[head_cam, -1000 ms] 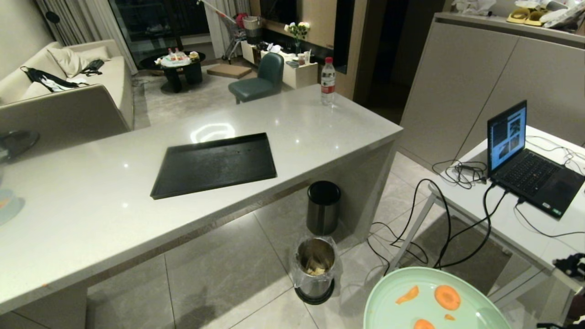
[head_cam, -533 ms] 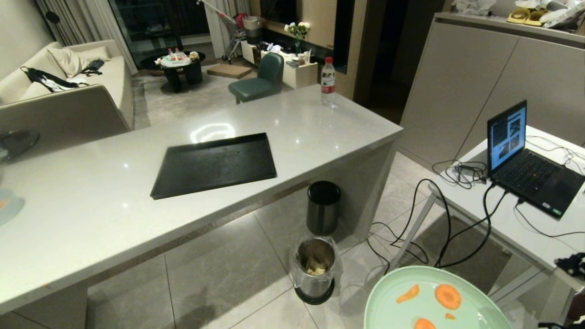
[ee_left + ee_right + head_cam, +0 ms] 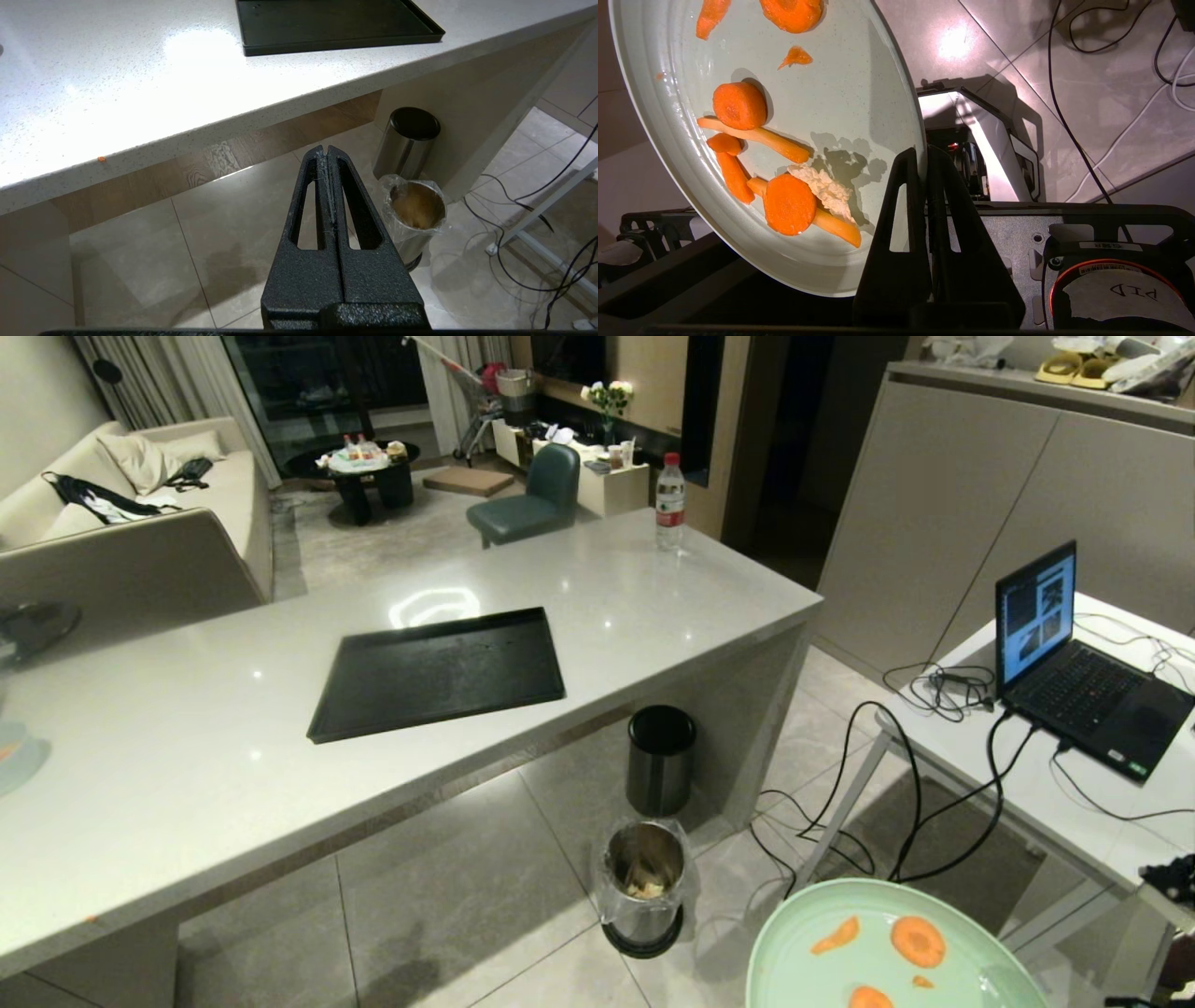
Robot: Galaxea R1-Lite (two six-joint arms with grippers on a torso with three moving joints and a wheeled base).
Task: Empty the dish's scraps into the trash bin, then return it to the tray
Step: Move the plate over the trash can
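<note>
Item one, your right gripper (image 3: 923,156): fingers pressed nearly together on the rim of the pale mint-green plate (image 3: 840,107), which it holds low at the near right of the head view, above the floor tiles and well apart from the counter (image 3: 187,775). Item two, the scraps (image 3: 777,186): orange carrot rounds, carrot sticks and one pale whitish piece, all on the plate, most gathered toward one side of it in the right wrist view. Item three, the bag-lined steel trash bin (image 3: 643,885): upright on the floor just in front of the counter's edge, to the left of the plate in the head view, with some waste already inside. Item four, a second steel bin with a black top (image 3: 660,759): just behind the lined one, against the counter's side. Item five, the black tray (image 3: 439,674): flat on the counter, nothing on it. Item six, your left gripper (image 3: 327,158): fingers closed flat against each other with nothing between them, hanging over the floor near the counter's edge. Item seven, an open laptop (image 3: 1074,663): on the white side table at right.
</note>
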